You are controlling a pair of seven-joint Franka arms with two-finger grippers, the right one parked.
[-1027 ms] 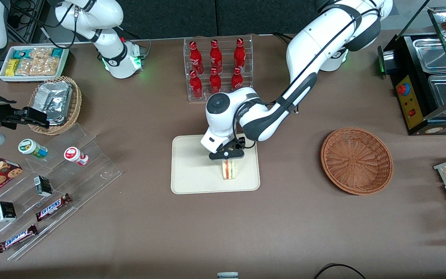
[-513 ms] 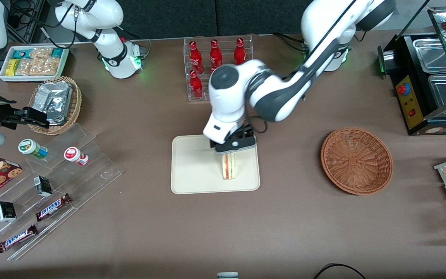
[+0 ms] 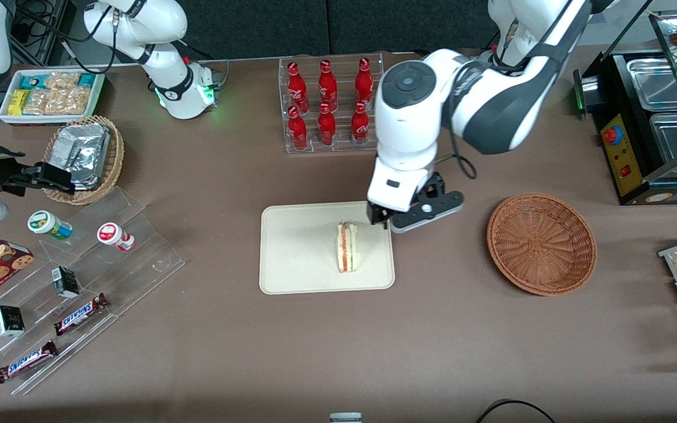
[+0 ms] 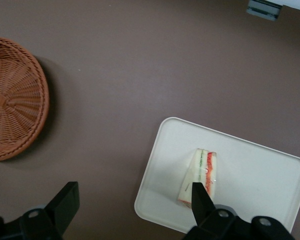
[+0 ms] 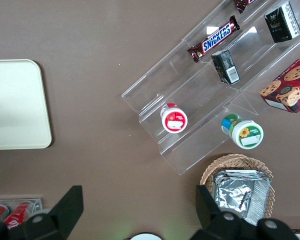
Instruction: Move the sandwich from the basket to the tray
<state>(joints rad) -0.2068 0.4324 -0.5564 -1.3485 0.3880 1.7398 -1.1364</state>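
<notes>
The sandwich (image 3: 347,247) (image 4: 202,172) is a pale wedge with red and green filling, standing on its edge on the cream tray (image 3: 297,252) (image 4: 260,175). My left gripper (image 3: 400,220) (image 4: 133,190) hangs open and empty above the tray's edge that faces the basket, a short way from the sandwich and touching nothing. The reddish-brown wicker basket (image 3: 541,244) (image 4: 12,120) sits empty toward the working arm's end of the table.
A rack of red bottles (image 3: 329,103) stands farther from the front camera than the tray. A clear acrylic stand with snacks (image 3: 80,282), a tan wicker basket of foil packets (image 3: 83,155) and a white snack bin (image 3: 50,94) lie toward the parked arm's end. A hot-food case (image 3: 662,117) stands past the basket.
The gripper has lifted off the sandwich and moved sideways toward the basket, and the arm has swung up and away. The sandwich stays put on the tray.
</notes>
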